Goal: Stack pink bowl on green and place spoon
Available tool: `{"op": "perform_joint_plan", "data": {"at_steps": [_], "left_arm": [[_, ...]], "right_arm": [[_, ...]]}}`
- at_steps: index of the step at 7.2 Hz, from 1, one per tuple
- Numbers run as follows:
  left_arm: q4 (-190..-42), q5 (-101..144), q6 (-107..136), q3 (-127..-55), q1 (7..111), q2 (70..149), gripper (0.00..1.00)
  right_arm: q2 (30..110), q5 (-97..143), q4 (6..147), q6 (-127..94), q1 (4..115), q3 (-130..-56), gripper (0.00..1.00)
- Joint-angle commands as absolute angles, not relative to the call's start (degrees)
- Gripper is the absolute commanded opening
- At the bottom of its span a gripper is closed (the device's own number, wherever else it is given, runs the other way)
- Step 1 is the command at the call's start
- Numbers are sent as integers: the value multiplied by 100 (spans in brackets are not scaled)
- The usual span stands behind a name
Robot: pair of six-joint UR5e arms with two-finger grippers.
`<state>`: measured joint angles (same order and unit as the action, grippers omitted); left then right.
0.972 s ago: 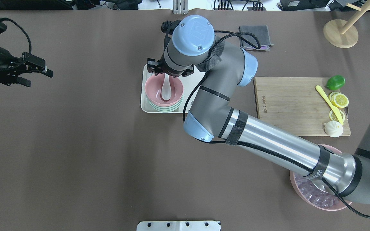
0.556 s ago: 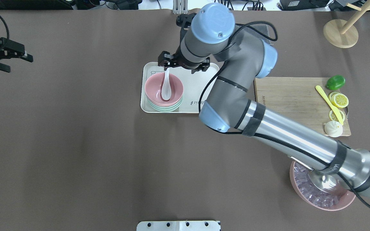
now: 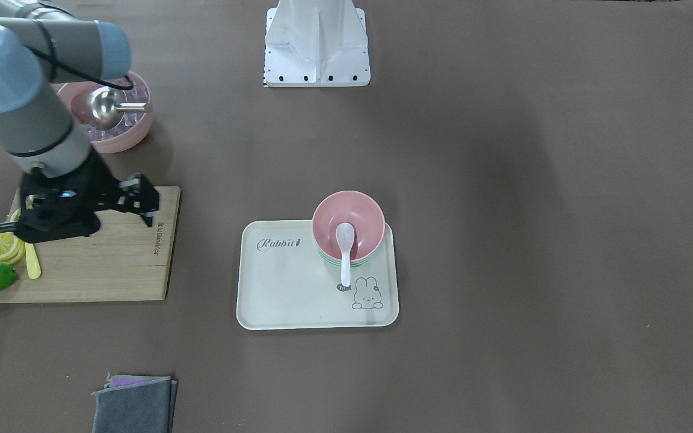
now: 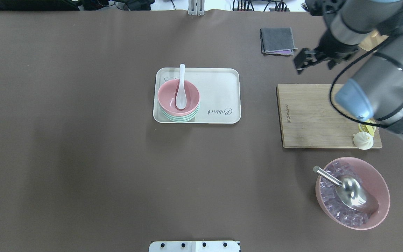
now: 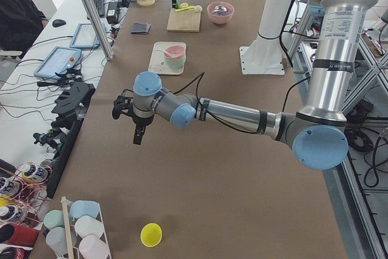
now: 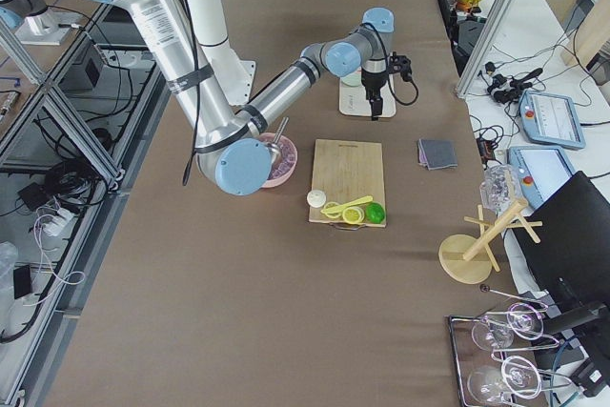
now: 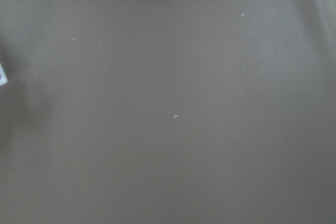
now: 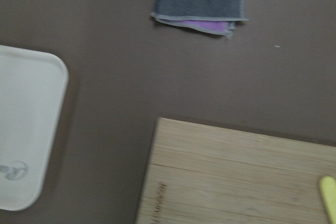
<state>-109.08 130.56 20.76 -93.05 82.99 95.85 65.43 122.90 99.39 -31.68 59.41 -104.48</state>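
Now I see the spoon (image 4: 180, 91) lying in the pink bowl (image 4: 168, 99), stacked on the green bowl (image 4: 182, 119), on the tray (image 4: 219, 87) mid-frame. My right fingers (image 4: 298, 64), upper right, are apart. The left fingers (image 5: 139, 133) are apart too.

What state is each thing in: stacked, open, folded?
Pink plastic bowl: stacked on the green bowls, on the cream tray.
White ceramic spoon: lying in the pink bowl, handle over the rim.
Right gripper: open, empty.
Left gripper: open, empty.
Grey cloth: folded.
Large pink bowl: holds clear cubes and a metal scoop.
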Motion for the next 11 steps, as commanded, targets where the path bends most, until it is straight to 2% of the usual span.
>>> {"op": "perform_joint_plan", "data": {"at_steps": [1,2,4,8,11], "left_arm": [[-10862,13105,1802,-9334,8516,9238,99],[-10872,13096,1793,-9299,8517,9229,99],[-10872,13035,1784,-9273,8508,9098,99],[-10864,13104,1802,-9334,8534,8693,99],[-10398,13412,1802,-9386,8789,8789,99]], "right_arm": [[7773,13213,10319,-942,7481,-10539,100],[8118,13445,10336,-62,8271,-10216,100],[8402,13238,10292,683,8901,-9688,100],[8446,13245,9679,580,8930,-8642,100],[8411,13289,9650,492,8921,-8604,100]]}}
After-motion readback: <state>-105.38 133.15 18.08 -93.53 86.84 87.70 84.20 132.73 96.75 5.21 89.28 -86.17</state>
